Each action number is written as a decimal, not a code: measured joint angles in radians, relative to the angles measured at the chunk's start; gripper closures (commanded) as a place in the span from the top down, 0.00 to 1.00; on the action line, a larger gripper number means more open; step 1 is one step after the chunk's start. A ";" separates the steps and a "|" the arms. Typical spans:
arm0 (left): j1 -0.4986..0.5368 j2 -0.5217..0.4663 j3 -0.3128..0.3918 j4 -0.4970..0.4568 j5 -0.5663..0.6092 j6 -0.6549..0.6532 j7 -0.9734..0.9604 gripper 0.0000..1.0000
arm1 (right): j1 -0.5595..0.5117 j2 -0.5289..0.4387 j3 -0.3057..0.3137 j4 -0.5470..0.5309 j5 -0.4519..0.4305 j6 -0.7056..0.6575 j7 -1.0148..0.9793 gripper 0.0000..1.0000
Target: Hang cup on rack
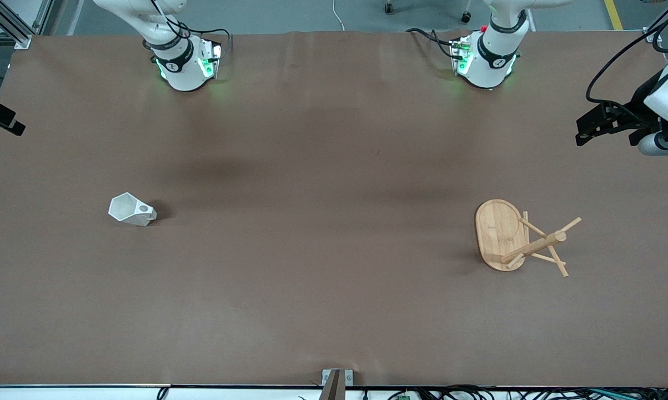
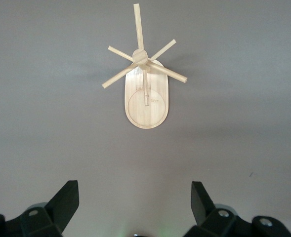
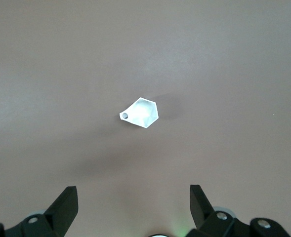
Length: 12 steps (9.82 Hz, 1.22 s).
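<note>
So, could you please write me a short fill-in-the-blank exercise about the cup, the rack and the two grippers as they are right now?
1. The white cup sits on the table toward the ____ arm's end.
2. The bamboo rack carries ____ cups on its pegs.
3. The left gripper and right gripper both have their fingers ____.

Missing words: right; no; open

White arms (image 1: 181, 61) with black joint bands, green-lit bases, black cables, seemingly black grippers.
</note>
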 measured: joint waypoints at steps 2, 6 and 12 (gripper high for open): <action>-0.002 0.000 0.000 0.000 0.000 0.000 0.000 1.00 | 0.000 0.000 0.000 -0.011 0.000 -0.002 -0.013 1.00; -0.004 0.000 -0.002 0.000 0.000 0.000 0.000 1.00 | -0.016 0.031 -0.010 -0.357 0.000 0.349 -0.147 1.00; -0.006 0.000 -0.003 0.000 0.000 0.000 0.000 1.00 | -0.035 0.202 -0.014 -0.682 -0.001 0.879 -0.244 1.00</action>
